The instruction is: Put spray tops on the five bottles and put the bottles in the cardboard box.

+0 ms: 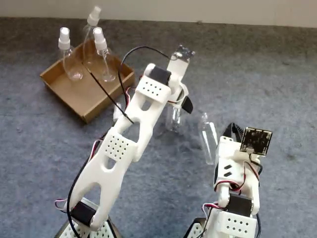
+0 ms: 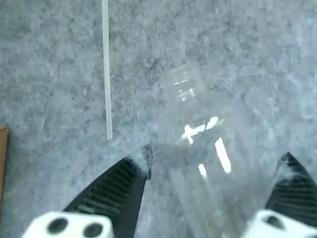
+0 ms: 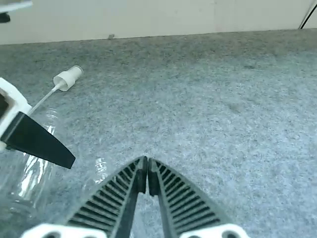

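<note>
A clear bottle (image 2: 198,148) without a top sits between the wide-apart fingers of my open left gripper (image 2: 215,161); in the high view this bottle (image 1: 174,121) is at the table's middle under the left gripper (image 1: 177,106). A loose spray top (image 3: 67,78) lies just beyond it, its thin tube (image 2: 105,69) stretched over the carpet. A second bare bottle (image 1: 208,136) lies on its side to the right, its neck (image 3: 101,168) beside my right gripper (image 3: 147,174), which is shut and empty. The cardboard box (image 1: 64,89) at the back left holds three capped bottles (image 1: 101,54).
Grey carpet covers the table. The left arm (image 1: 133,134) stretches diagonally from the front edge toward the centre, with a black cable (image 1: 106,91) running past the box's corner. The right arm (image 1: 237,183) stands at the front right.
</note>
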